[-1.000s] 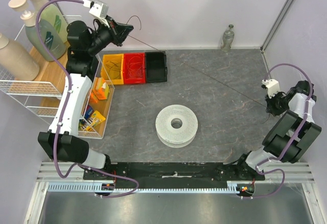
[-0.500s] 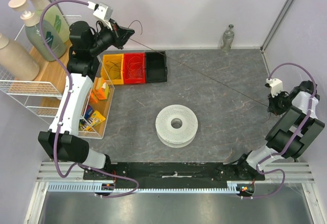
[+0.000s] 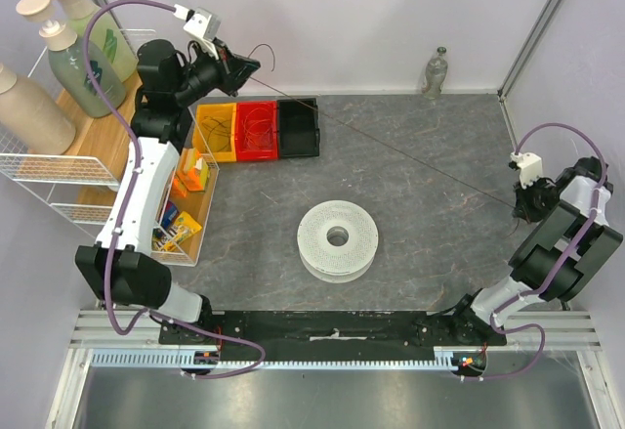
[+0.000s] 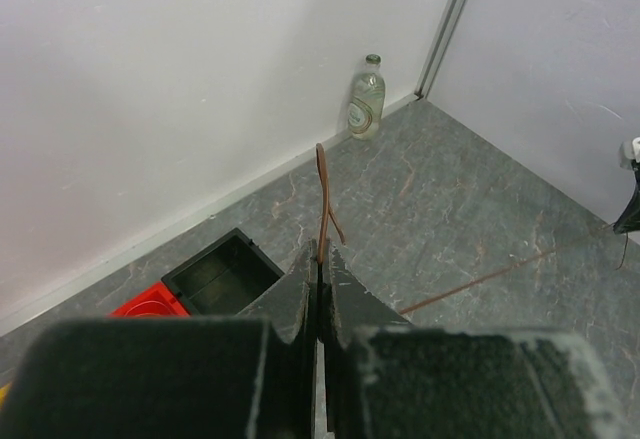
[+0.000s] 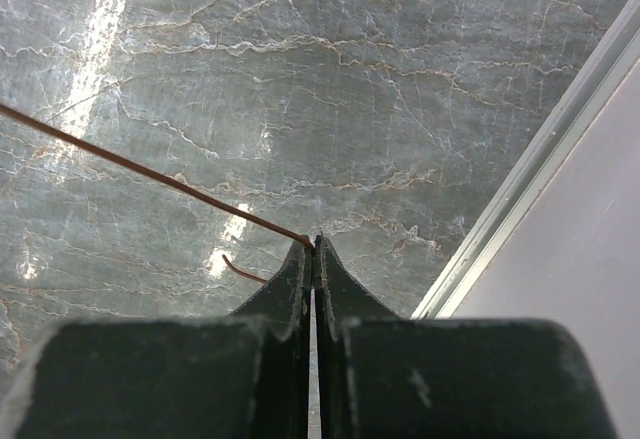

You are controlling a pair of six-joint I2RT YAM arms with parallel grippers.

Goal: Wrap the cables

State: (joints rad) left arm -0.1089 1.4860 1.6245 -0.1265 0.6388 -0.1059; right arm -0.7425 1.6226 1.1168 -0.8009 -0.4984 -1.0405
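Observation:
A very thin dark cable runs taut across the table from my left gripper at the back left to my right gripper at the right edge. My left gripper is shut on one end of the cable, whose short tip curls up past the fingertips. My right gripper is shut on the other end of the cable, with a short tail sticking out to the left. The white round spool lies flat on the table's middle, below the cable and apart from both grippers.
Yellow, red and black bins stand at the back left. A wire rack with boxes and large pump bottles is on the left. A small glass bottle stands at the back wall. The right wall frame is close to my right gripper.
My left gripper has lowered and shifted a little right with its cable end. My right gripper has drawn slightly right toward the wall. The cable stays taut between them.

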